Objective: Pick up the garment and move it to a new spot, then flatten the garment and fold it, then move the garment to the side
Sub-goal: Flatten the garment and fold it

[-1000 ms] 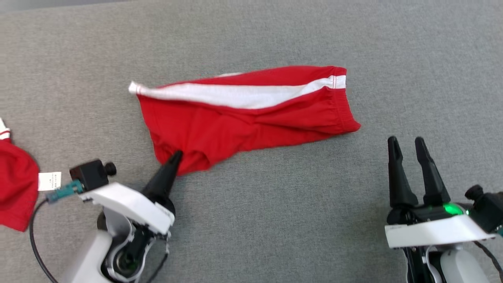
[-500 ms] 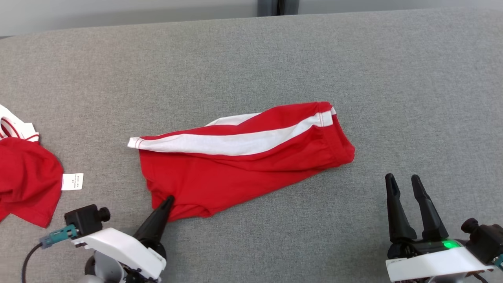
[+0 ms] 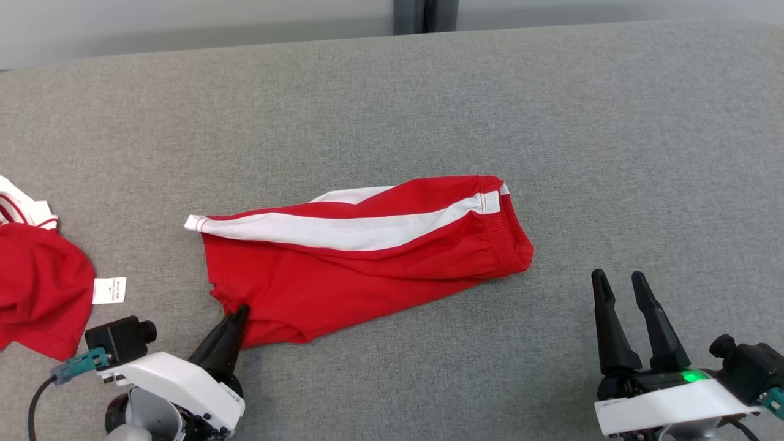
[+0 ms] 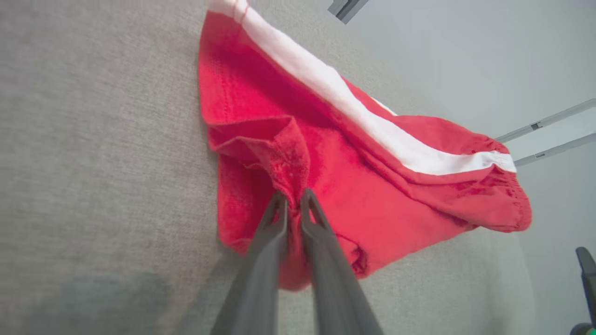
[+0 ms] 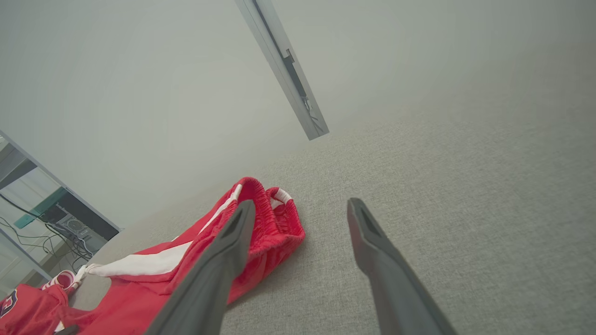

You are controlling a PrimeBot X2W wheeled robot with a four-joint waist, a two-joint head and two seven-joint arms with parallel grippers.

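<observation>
Grey fabric-covered surface [image 3: 612, 153], wide & flat, runs back to a pale wall [image 3: 184, 24]. Red shorts [image 3: 367, 275] lie abt mid-surface, lengthwise left-right, white side stripe [image 3: 343, 229] up, elastic waistband [image 3: 508, 239] at the right end, near-left corner bunched. Well apart, at the left edge, a 2nd red garment [image 3: 37, 288], crumpled, w/ a white label [image 3: 109, 290] sticking out.
</observation>
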